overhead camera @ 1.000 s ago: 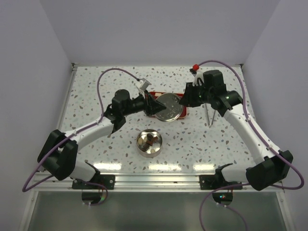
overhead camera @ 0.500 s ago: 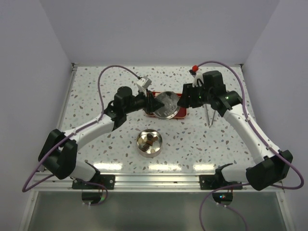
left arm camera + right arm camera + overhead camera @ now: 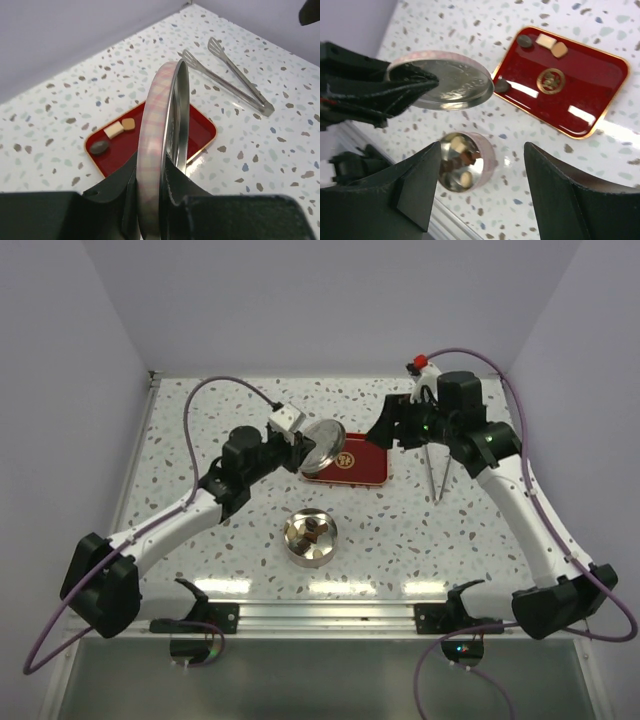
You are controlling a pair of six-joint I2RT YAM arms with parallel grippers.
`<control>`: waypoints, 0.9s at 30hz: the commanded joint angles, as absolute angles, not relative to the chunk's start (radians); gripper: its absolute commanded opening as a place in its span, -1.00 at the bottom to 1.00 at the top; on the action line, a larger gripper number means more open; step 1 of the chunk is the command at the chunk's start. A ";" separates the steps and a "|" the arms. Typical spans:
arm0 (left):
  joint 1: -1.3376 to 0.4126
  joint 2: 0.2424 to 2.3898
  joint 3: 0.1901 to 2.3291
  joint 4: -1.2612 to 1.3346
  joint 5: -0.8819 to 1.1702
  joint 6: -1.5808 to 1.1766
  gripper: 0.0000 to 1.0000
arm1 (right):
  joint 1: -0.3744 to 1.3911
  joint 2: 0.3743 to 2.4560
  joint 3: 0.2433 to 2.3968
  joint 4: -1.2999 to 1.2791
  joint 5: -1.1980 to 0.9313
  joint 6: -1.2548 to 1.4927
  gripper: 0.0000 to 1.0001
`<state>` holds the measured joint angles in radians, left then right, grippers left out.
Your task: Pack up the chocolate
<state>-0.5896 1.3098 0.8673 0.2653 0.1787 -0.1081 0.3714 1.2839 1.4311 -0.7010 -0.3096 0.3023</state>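
The left fingers (image 3: 112,200) were clenched on the rim of a round shiny lid (image 3: 165,120). They held it up on its edge in the air, over one end of the red tray (image 3: 200,132). Some of the chocolate (image 3: 545,41) lay on that tray. A dark round piece, a cream square piece and a light brown piece sat close together near one corner. One more dark piece sat at the tray's rim, close to the lid. More pieces lay inside the round tin (image 3: 310,558). The tin stood open on the speckled surface (image 3: 400,530), nearer the arms and well apart from the tray. The right fingers (image 3: 415,190) were spread wide with nothing between them. They hung in the air by the far right end of the tray. A pair of metal tongs (image 3: 437,470) lay flat on the surface to the right of the tray, not touching it.
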 commanded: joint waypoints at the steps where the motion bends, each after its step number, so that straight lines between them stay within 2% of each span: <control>1: -0.589 1.217 0.809 0.483 0.135 0.099 -1.00 | 0.344 1.321 1.486 -0.602 -0.486 0.447 0.42; 5: -0.592 1.160 0.726 0.629 0.210 0.300 -1.00 | 0.290 1.367 1.456 -0.461 -0.685 0.625 0.42; 10: -0.612 1.101 0.638 0.759 0.166 0.461 -1.00 | 0.216 1.368 1.355 -0.200 -0.865 0.925 0.42; 15: -0.704 1.080 0.594 0.779 0.069 0.658 -1.00 | 0.215 1.387 1.359 -0.216 -0.891 0.985 0.42; 18: -0.813 1.094 0.560 0.831 -0.061 0.802 -1.00 | 0.215 1.403 1.359 -0.238 -0.910 0.989 0.41; 23: -0.906 1.131 0.542 0.894 -0.198 0.974 -1.00 | 0.215 1.411 1.400 -0.455 -0.900 0.884 0.39; 27: -0.954 1.170 0.514 1.043 -0.258 1.133 -1.00 | 0.215 1.391 1.378 -0.595 -0.873 0.796 0.38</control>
